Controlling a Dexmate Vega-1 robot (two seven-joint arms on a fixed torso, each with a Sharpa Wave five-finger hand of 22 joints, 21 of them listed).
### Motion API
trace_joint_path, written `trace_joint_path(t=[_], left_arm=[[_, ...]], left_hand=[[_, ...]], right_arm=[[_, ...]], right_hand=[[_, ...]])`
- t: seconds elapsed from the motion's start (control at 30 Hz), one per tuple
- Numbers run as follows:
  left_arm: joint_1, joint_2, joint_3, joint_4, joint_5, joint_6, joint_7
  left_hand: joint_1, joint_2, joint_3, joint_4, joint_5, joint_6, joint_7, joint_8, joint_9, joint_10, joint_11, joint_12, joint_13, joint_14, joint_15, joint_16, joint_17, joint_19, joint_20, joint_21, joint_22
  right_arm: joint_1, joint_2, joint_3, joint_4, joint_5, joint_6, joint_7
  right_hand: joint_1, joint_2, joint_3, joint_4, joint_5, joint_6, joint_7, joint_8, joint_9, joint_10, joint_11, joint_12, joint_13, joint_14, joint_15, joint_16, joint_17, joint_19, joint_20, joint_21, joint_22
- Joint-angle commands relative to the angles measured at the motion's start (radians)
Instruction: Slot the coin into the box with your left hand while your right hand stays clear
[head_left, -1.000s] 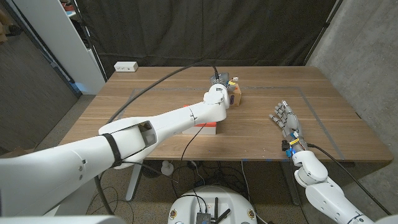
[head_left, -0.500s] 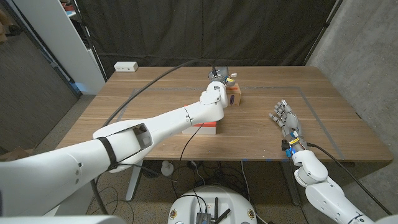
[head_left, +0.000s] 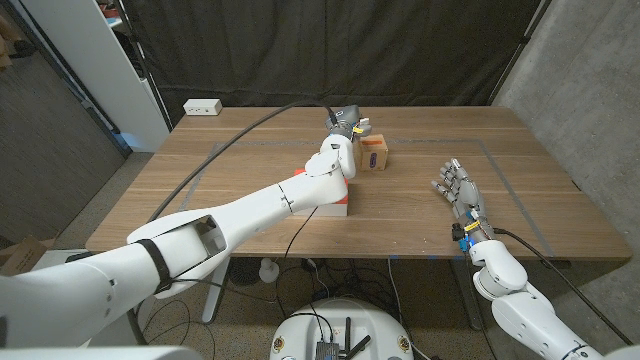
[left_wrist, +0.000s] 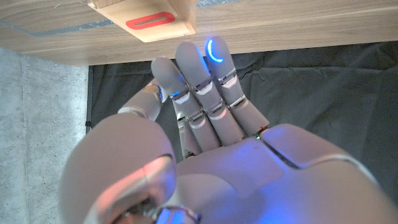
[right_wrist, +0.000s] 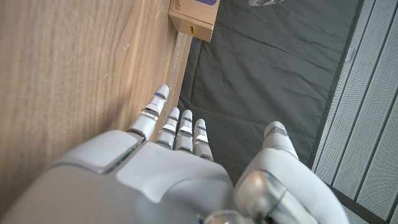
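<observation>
Wooden box, with its red-ringed slot on top, sat on the tabletop. Within 1 second the left robot hand had drawn back from over the box to its far left side, fingers straight and together, holding nothing visible. No coin could be seen; whether it lay inside the box could not be told, though the withdrawal suggested it did. Right of the box, well apart, the right robot hand stood open-fingered and empty.

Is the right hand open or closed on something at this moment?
Open: the right hand is held above the table, fingers spread, holding nothing, apart from the box.
</observation>
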Motion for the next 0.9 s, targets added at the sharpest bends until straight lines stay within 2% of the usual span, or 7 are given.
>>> trace_joint_path(t=[0.03,0.2,0.37,0.5,0.67,0.7,0.9], left_arm=[[0.092,0.084,-0.074,-0.137,-0.007,-0.011,0.009],[0.137,0.118,-0.109,-0.187,-0.022,-0.025,0.01],[0.18,0.158,-0.141,-0.24,-0.037,-0.039,0.006],[0.207,0.199,-0.165,-0.283,-0.054,-0.054,-0.018],[0.247,0.248,-0.197,-0.336,-0.074,-0.068,-0.038],[0.254,0.258,-0.203,-0.346,-0.078,-0.07,-0.042],[0.298,0.31,-0.24,-0.394,-0.094,-0.081,-0.056]], left_hand=[[-0.064,0.018,0.015,0.009,0.0,-0.017,0.003,-0.006,-0.001,-0.078,0.008,-0.081,-0.015,-0.049,0.0,-0.1,-0.016,-0.051,-0.045,-0.031,-0.001],[-0.154,0.022,0.049,0.004,-0.002,-0.048,0.004,-0.011,-0.008,-0.193,0.012,-0.206,-0.036,-0.14,0.006,-0.271,-0.024,-0.142,0.004,-0.081,-0.001],[-0.204,0.009,0.083,-0.009,-0.003,-0.077,0.006,-0.018,-0.021,-0.282,0.023,-0.308,-0.048,-0.232,0.037,-0.403,-0.022,-0.243,0.046,-0.126,-0.001],[-0.254,0.001,0.108,-0.009,-0.009,-0.128,0.011,-0.038,-0.034,-0.397,0.045,-0.416,-0.047,-0.357,0.078,-0.522,-0.016,-0.345,0.095,-0.178,-0.003],[-0.293,-0.011,0.115,-0.014,-0.02,-0.167,0.003,-0.056,-0.046,-0.489,0.073,-0.496,-0.043,-0.451,0.116,-0.602,-0.012,-0.424,0.136,-0.226,-0.005],[-0.302,-0.015,0.114,-0.015,-0.024,-0.182,-0.005,-0.063,-0.049,-0.522,0.064,-0.521,-0.042,-0.475,0.128,-0.62,-0.01,-0.443,0.143,-0.241,-0.005],[-0.309,-0.025,0.1,-0.024,-0.035,-0.228,-0.012,-0.087,-0.061,-0.618,0.092,-0.587,-0.039,-0.573,0.152,-0.668,-0.001,-0.523,0.167,-0.29,-0.006]], right_arm=[[0.0,0.001,-0.008,-0.021,-0.021,-0.011,-0.015],[-0.003,0.003,-0.013,-0.031,-0.034,-0.013,-0.025],[-0.003,0.006,-0.02,-0.039,-0.05,-0.013,-0.032],[0.0,0.011,-0.03,-0.043,-0.061,-0.015,-0.039],[0.004,0.021,-0.044,-0.05,-0.077,-0.019,-0.05],[0.006,0.023,-0.047,-0.05,-0.08,-0.02,-0.051],[0.016,0.039,-0.07,-0.05,-0.102,-0.022,-0.064]], right_hand=[[0.008,0.0,0.006,-0.001,0.005,0.009,0.0,0.004,0.002,0.007,0.001,0.007,0.005,0.008,-0.002,0.004,0.002,0.008,0.0,0.004,0.005],[0.008,0.0,0.006,-0.001,0.005,0.009,0.0,0.004,0.002,0.007,0.001,0.007,0.005,0.008,-0.002,0.004,0.002,0.008,0.0,0.004,0.005],[0.008,0.0,0.006,-0.001,0.005,0.009,0.0,0.004,0.002,0.007,0.001,0.007,0.005,0.008,-0.002,0.004,0.002,0.008,0.0,0.004,0.005],[0.008,0.0,0.006,-0.001,0.005,0.009,0.0,0.004,0.002,0.007,0.001,0.007,0.005,0.008,-0.002,0.004,0.002,0.008,0.0,0.004,0.005],[0.008,0.0,0.006,-0.001,0.005,0.009,0.0,0.004,0.002,0.007,0.001,0.007,0.005,0.008,-0.002,0.004,0.002,0.008,0.0,0.004,0.005],[0.008,0.0,0.006,-0.001,0.005,0.009,0.0,0.004,0.002,0.007,0.001,0.007,0.005,0.008,-0.002,0.004,0.002,0.008,0.0,0.004,0.005],[0.008,0.0,0.006,-0.001,0.005,0.009,0.0,0.004,0.002,0.007,0.001,0.007,0.005,0.008,-0.002,0.004,0.002,0.008,0.0,0.004,0.005]])
